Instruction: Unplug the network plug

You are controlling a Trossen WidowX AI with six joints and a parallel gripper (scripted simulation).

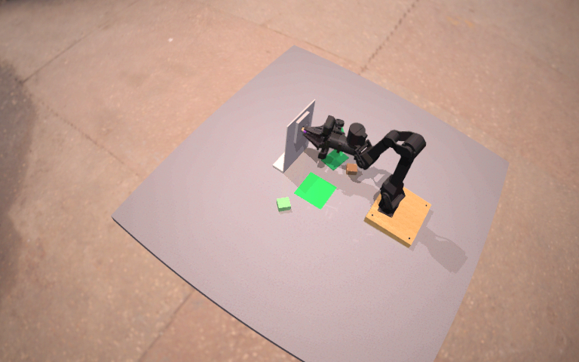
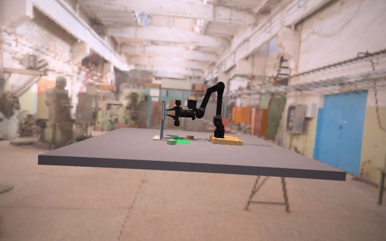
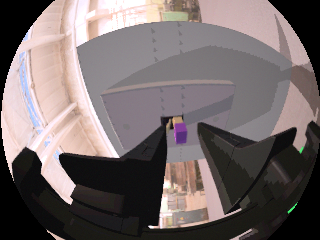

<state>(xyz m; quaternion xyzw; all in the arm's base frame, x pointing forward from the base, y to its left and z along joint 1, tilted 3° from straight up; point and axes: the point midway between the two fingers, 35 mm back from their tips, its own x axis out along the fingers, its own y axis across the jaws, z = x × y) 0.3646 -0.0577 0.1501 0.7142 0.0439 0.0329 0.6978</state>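
Note:
A white upright panel stands on the grey table. A small purple plug with a pale tab on top sits in the panel's socket. My gripper reaches level at the panel, one finger on each side of the plug. A small gap shows at each finger, so it is open. A bright green marked square lies flat on the table in front of the panel. A second, darker green square lies under the arm.
A light green block sits left of the bright square. A brown block sits beside the darker square. The arm stands on a wooden base to the right.

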